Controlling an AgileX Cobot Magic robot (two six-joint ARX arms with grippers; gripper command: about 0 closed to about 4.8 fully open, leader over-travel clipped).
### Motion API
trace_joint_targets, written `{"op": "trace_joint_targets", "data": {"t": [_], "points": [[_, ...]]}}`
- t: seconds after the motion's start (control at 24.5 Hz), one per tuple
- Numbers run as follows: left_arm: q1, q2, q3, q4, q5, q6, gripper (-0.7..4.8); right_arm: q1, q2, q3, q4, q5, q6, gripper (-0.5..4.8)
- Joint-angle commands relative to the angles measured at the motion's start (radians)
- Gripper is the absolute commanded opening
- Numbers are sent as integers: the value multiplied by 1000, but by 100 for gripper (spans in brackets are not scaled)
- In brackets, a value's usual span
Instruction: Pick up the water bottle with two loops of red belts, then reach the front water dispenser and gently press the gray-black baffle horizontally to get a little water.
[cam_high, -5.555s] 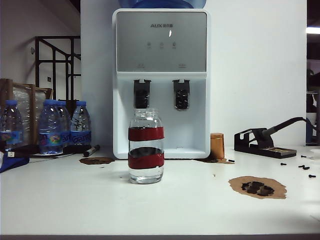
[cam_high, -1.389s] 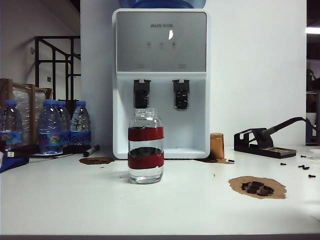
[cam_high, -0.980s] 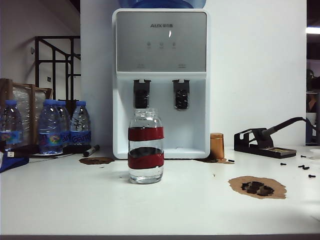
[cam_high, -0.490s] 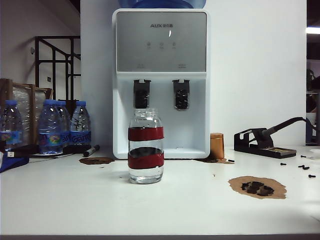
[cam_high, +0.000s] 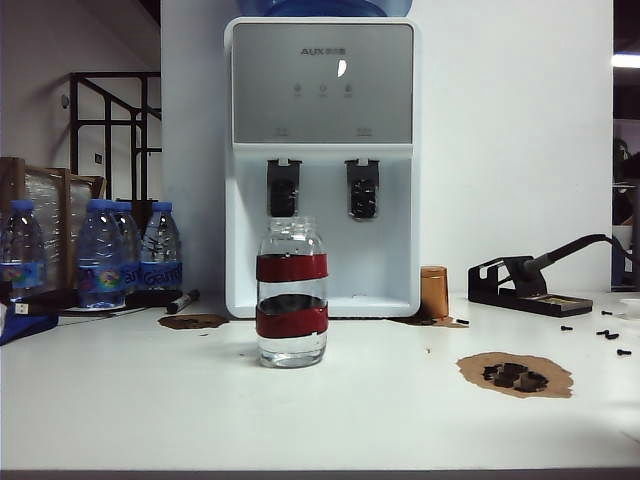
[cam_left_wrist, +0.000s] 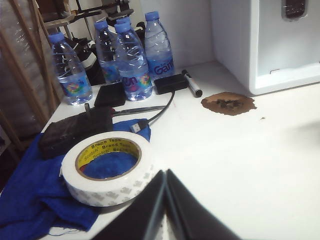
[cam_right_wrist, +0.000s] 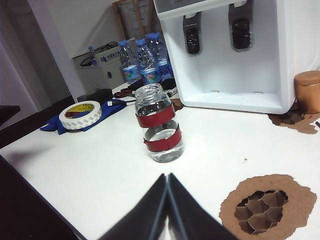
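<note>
The water bottle (cam_high: 292, 293), clear with two dark-red bands and no cap, stands upright on the white table in front of the water dispenser (cam_high: 322, 160); it shows too in the right wrist view as the banded bottle (cam_right_wrist: 159, 129). The gray-black baffle (cam_high: 283, 190) is the left tap, directly behind and above the bottle's mouth. My right gripper (cam_right_wrist: 166, 176) is shut and empty, well short of the bottle. My left gripper (cam_left_wrist: 164, 172) is shut and empty, beside a tape roll (cam_left_wrist: 107, 167). Neither gripper appears in the exterior view.
Blue-capped plastic bottles (cam_high: 100, 254) stand at the back left with a marker (cam_high: 183, 300). A blue cloth (cam_left_wrist: 30, 195) and black cables lie by the tape. A copper cup (cam_high: 433, 292), a soldering-iron stand (cam_high: 520, 283), a torn brown patch (cam_high: 515, 374) and loose screws sit on the right.
</note>
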Motion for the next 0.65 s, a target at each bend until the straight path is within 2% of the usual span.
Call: {"op": "trace_joint_targets", "data": {"t": [0.04,0.65], "points": [[1,-1,-1,2,2,7,-4,3,1,-4,7,0,-4,-1],[1,-1,-1,3,2,6,-4,3,1,-4,7,-3,3,-1]]}}
